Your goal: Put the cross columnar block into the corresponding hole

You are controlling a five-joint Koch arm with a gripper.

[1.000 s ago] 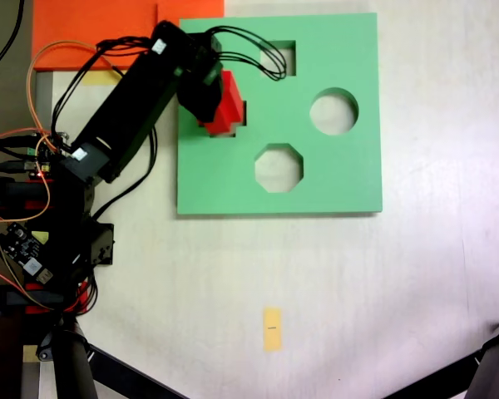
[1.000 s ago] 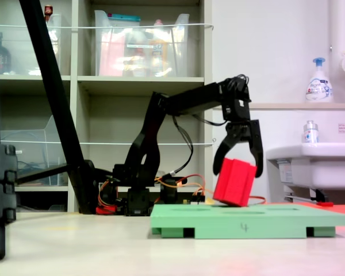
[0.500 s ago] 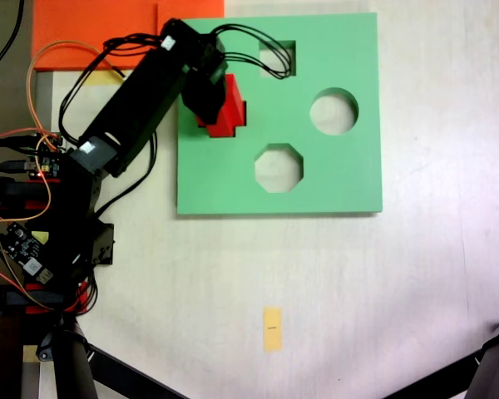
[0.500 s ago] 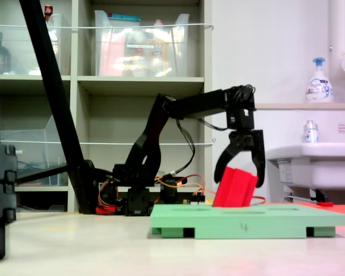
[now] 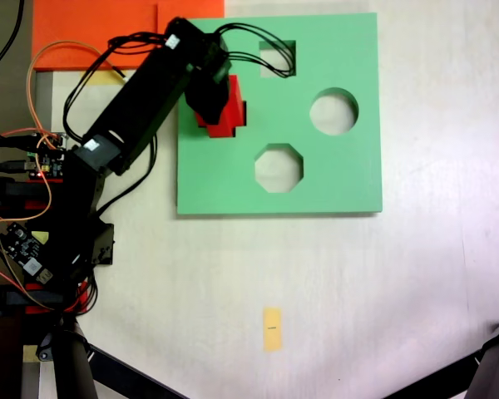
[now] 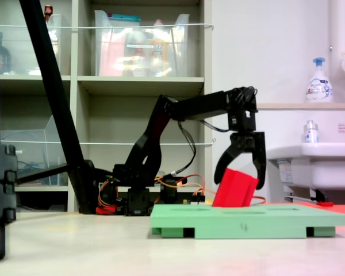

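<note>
Red foam cross columnar block (image 6: 234, 188): tilted, lower end sunk into the corresponding hole (image 5: 224, 125) at the green board (image 5: 333, 174)'s edge on the first exterior view's left. Fingers (image 6: 221, 168) spread, straddling the block's top; contact cannot be told. Pale surface (image 5: 358, 291) beneath.

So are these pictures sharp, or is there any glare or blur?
In the first exterior view the pale table looks washed out, though the green board stays crisp. In the second exterior view the red block glows oversaturated, and the shelves behind look soft.
</note>
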